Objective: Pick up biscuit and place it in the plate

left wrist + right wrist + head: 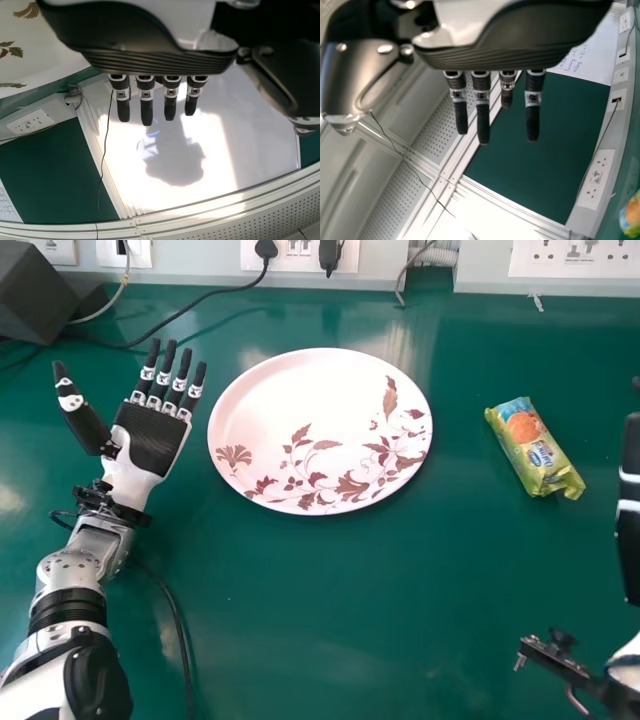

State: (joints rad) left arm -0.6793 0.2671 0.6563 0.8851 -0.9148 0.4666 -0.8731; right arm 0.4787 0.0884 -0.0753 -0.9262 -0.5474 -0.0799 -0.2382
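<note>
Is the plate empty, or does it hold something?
Empty: the plate shows only its printed leaves; the biscuit packet lies apart on the green table.

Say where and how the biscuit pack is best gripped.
I'd bring the right hand in from the pack's right, the side it is already on, and grip across the middle, closing on the two long edges. The pack lies long and narrow, slanting from far left to near right, so its middle likely holds better than the crimped near end.
</note>
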